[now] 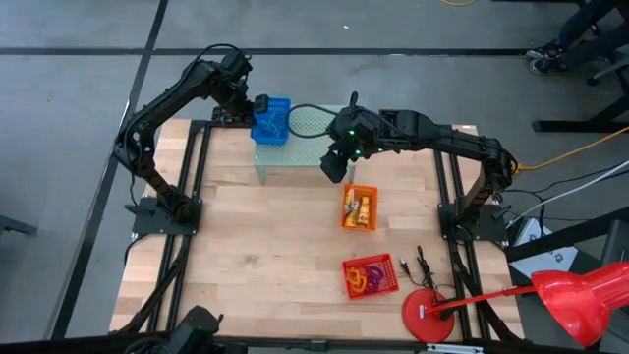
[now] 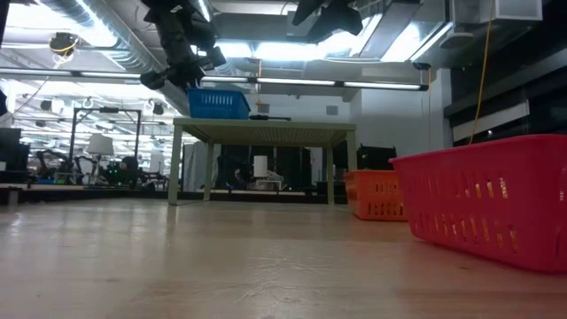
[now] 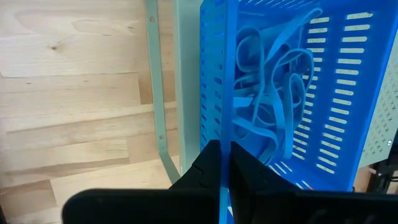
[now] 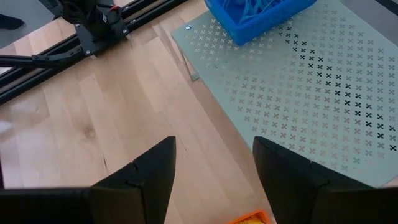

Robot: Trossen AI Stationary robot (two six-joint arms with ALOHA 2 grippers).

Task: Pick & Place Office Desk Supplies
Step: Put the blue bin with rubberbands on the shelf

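High view: left gripper (image 1: 257, 106) at the rim of the blue basket (image 1: 272, 121), which sits on the pale green stand (image 1: 313, 126); right gripper (image 1: 334, 165) hangs just past the stand's near edge, with the orange basket (image 1: 359, 207) of yellow-and-white pieces (image 1: 363, 209) a little beyond it and the red basket (image 1: 371, 276) of purple and orange loops (image 1: 366, 279) well farther off; sorting by colour looks largely done, judging by the full baskets.

Low view: the blue basket (image 2: 217, 103) stands on the stand's top (image 2: 264, 126), the left gripper (image 2: 177, 71) beside and slightly above its wall; the grip seems meant to steady or position the basket on the raised shelf.

Left wrist view: fingers (image 3: 205, 168) pressed together on the basket's thin perforated wall (image 3: 217, 93); blue loops (image 3: 273, 93) lie heaped inside, just ahead of the gripper; pinching the wall, not the loops, lets the whole lot travel at once.

Right wrist view: right fingers (image 4: 146, 171) spread apart, nothing between them; stand surface (image 4: 298, 106) ahead, blue basket (image 4: 255, 15) farther on; likely waiting clear of the left arm.
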